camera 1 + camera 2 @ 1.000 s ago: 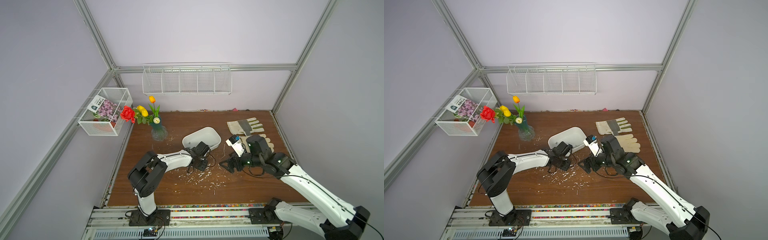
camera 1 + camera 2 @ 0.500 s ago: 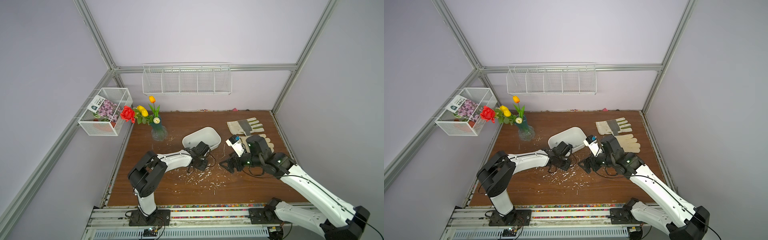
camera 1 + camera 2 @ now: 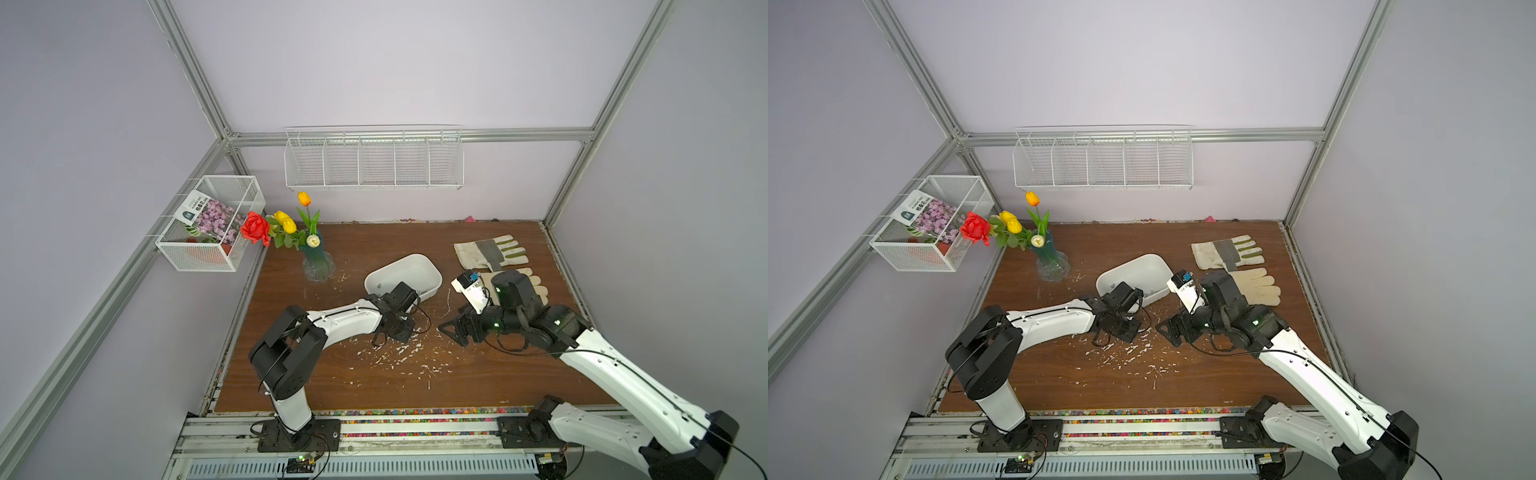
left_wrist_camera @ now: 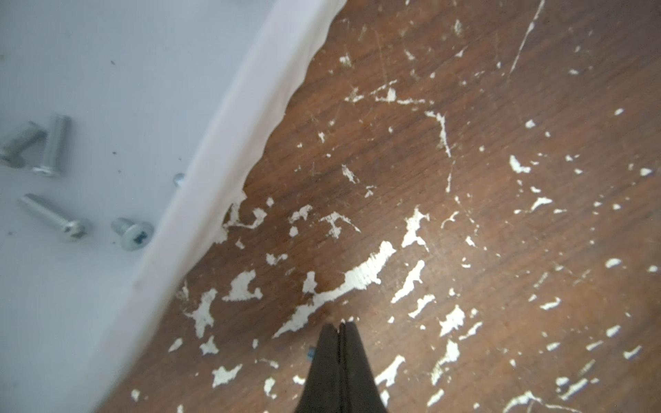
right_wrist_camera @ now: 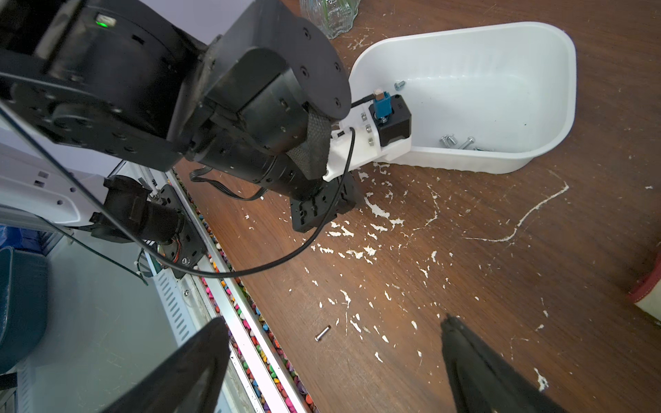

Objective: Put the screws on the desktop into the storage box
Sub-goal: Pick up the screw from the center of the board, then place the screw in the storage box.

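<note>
Dark-brown wood-grain desktop, white flecks thickest at ctr. Two arms in from the near rail, wrists meeting mid-board.

L gripper tip-down on bare wood just near of the storage box. Jaws pressed tight together in L wrist view. Can't tell if anything is pinched between the tips.

R gripper low over the board, right of the L one and apart from it. Spread wide, nothing in it.

Long wire basket on far wall. Smaller mesh basket on left wall, w/ a flower-print packet inside.

Storage box: white, rounded corners, skewed to the board edges, a bit far of ctr. L wrist over its near rim.

Two gloves far right, the nearer one partly hidden by R arm. Glass vase far left, w/ red, yellow and orange flowers.

Several screws already on the box floor: most close to the near wall, one apart toward the box's left end. One lone screw on the desktop by its near edge, seen between the R fingers in R wrist view, touching neither.
</note>
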Robot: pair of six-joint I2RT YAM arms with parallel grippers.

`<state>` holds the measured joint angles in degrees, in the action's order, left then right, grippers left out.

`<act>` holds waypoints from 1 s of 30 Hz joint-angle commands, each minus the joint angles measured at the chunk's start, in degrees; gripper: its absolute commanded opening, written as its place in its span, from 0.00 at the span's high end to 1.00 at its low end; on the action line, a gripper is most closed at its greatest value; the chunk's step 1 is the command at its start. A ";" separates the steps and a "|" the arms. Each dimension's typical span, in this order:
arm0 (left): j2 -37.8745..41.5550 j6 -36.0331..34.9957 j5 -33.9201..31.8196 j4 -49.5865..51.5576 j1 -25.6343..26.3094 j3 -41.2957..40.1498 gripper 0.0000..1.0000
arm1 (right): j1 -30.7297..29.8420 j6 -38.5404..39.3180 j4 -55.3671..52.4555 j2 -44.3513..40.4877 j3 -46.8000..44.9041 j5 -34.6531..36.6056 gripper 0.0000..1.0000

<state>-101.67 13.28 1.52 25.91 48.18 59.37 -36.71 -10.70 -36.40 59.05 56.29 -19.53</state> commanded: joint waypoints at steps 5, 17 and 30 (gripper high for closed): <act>3.14 -0.05 -0.16 2.77 0.34 2.11 0.95 | -0.11 -0.68 0.19 0.16 -1.19 0.28 0.05; 5.11 -1.75 -1.68 10.65 0.16 12.34 0.97 | -0.04 -0.64 0.17 -0.33 -1.19 0.53 0.05; 2.39 -5.88 -5.29 11.39 -9.19 21.15 0.89 | -0.08 -0.75 0.25 -0.78 -1.36 0.54 0.05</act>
<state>-97.69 9.37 -3.25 37.54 41.93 79.07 -36.71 -10.90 -36.40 59.07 56.05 -19.49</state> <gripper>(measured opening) 0.078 0.948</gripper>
